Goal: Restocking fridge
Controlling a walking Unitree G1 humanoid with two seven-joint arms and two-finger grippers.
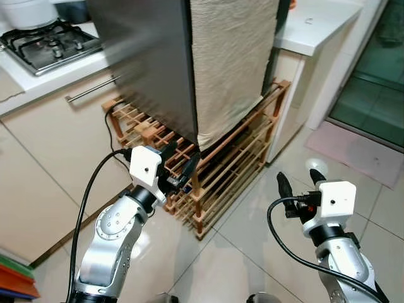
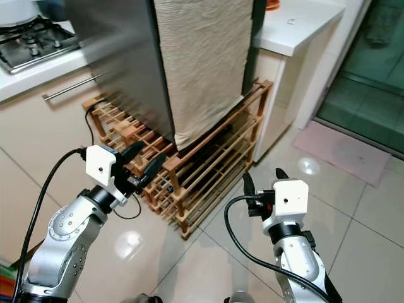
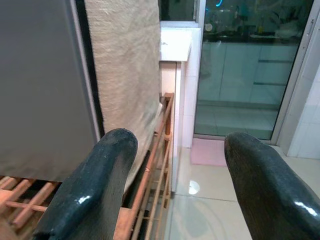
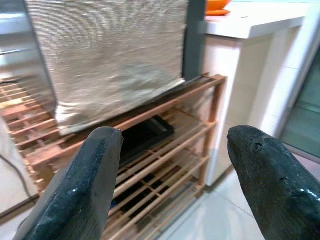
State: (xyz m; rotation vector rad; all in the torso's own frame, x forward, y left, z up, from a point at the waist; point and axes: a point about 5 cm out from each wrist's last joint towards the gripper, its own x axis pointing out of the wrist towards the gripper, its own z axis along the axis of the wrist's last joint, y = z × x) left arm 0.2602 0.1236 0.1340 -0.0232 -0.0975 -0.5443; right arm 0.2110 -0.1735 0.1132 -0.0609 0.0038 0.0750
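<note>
Facing fridge [image 1: 151, 57] w/ both tools, left [image 1: 178, 165] & right [image 1: 297, 186], wide open, empty.

Tall grey metal-sided fridge [image 1: 151, 57]: upright, door shut, front draped with beige woven cloth [image 1: 230, 60]; stands on slatted wooden rack [image 1: 221, 170], ahead of both pairs of fingers, nearer left pair.

One fridge [image 1: 151, 57], one beige cloth [image 1: 230, 60] draped down its front; one wooden rack [image 1: 227, 164] beneath it; one gas hob [image 1: 47, 43]; two white counters, one [image 1: 53, 79] left, one [image 1: 315, 28] right; one pink floor mat [image 1: 360, 151]; two pincers, left [image 1: 180, 165] and right [image 1: 297, 182], each with two black fingers.
</note>
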